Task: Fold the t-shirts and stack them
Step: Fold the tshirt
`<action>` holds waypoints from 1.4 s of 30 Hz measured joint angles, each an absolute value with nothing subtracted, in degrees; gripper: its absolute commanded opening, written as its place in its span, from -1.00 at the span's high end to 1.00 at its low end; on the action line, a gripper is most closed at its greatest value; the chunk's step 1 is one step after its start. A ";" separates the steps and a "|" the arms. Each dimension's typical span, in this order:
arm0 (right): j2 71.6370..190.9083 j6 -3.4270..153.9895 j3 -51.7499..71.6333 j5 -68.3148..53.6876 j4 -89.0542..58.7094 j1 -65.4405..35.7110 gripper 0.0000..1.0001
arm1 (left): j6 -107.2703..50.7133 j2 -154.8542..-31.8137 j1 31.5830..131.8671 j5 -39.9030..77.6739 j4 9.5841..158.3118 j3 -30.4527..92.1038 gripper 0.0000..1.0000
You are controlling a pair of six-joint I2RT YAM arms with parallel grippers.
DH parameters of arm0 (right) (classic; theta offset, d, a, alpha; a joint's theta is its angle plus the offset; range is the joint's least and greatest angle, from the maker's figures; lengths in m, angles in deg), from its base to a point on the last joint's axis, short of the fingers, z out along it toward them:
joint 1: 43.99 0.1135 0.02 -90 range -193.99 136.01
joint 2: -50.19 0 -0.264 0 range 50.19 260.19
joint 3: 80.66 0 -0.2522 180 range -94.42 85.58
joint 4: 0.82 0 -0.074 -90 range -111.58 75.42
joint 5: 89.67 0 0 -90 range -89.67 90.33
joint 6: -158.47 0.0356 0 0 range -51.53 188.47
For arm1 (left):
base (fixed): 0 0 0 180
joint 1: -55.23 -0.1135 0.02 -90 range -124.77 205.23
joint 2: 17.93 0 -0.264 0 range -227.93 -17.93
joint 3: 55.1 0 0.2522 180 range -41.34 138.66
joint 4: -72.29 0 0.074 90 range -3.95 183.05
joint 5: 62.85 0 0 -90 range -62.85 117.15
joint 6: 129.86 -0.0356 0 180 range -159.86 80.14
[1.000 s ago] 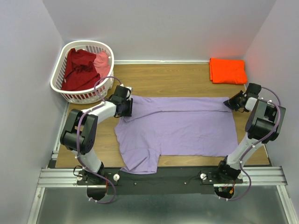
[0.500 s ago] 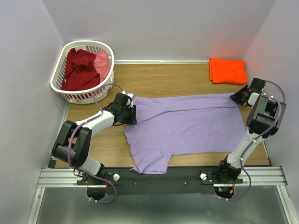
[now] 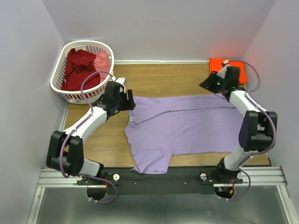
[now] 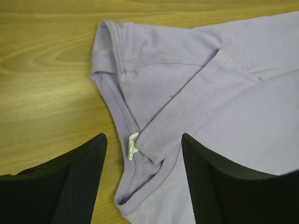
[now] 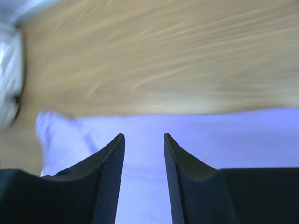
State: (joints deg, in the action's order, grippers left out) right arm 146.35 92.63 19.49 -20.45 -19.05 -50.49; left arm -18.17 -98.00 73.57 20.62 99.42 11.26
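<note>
Here the large lavender t-shirt (image 3: 187, 126) lies spread flat across the middle of the wooden bench (image 3: 159, 81), its far edge folded over in a band and one sleeve reaching to the near edge. The left tool (image 3: 129, 103) hovers over the shirt's far left corner. In the left wrist view, the tool (image 4: 143, 136) is released, fingers wide apart with nothing between them. Below it the lavender cloth (image 4: 224, 107) shows a hemmed sleeve and a curved seam with a small white tag (image 4: 132, 145).

The right tool (image 3: 208, 84) is raised over bare wood just beyond the shirt's far right edge, the arm stretched toward the back of the bench. Its wrist view is blurred, yet the tool (image 5: 144, 136) shows a narrow gap between its fingers, gripping nothing, with the lavender shirt (image 5: 210, 135) below and wood past it.

The bright orange t-shirt (image 3: 238, 71) sits folded in the far right corner, partly hidden by the right arm. At the far left stands a white laundry basket (image 3: 58, 70), holding a crumpled dark red t-shirt (image 3: 79, 67) and, beside it, a pink t-shirt (image 3: 102, 60).
</note>
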 measured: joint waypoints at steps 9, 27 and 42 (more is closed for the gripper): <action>157.89 87.12 12.89 -32.14 -19.37 -29.23 -0.04 | -23.87 -98.18 73.73 20.38 99.42 9.62 -0.49; 175.46 85.31 1.31 -40.86 -20.01 -21.60 0.17 | -26.47 -101.13 73.73 24.38 98.08 7.47 -0.48; 175.66 83.41 1.46 -37.56 -20.10 -21.60 0.17 | -26.49 -101.13 73.73 25.04 98.13 7.47 -0.47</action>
